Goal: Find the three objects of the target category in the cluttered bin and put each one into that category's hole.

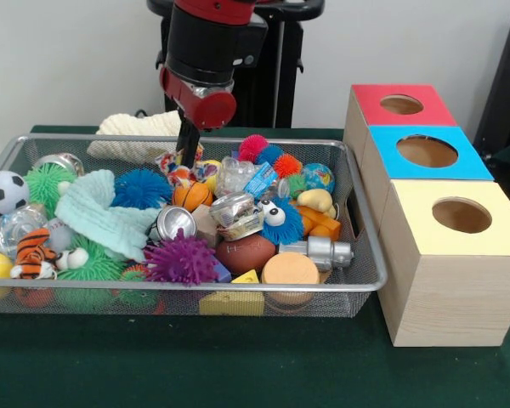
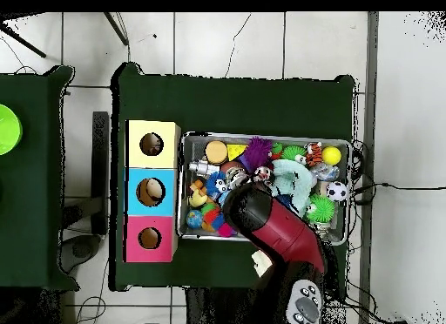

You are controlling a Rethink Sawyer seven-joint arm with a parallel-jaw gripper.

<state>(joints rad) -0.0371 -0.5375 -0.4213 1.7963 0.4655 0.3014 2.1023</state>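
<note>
Front view: toys crowding wire bin

My wrist housing is glossy red plastic below a matt black sleeve. Below me the bin is fine wire mesh, bare silvery metal with a smooth rim. Inside it, the pale green cloth looks soft and ribbed. At its 3 o'clock a crushed can shines like polished metal. The purple ball at 6 o'clock bristles with rubbery spikes. The brown football is smooth and slightly glossy. The round orange disc looks matt, like foam. The boxes show pale raw wood on their sides, with flat painted tops. The table cover is matt green felt.
</note>
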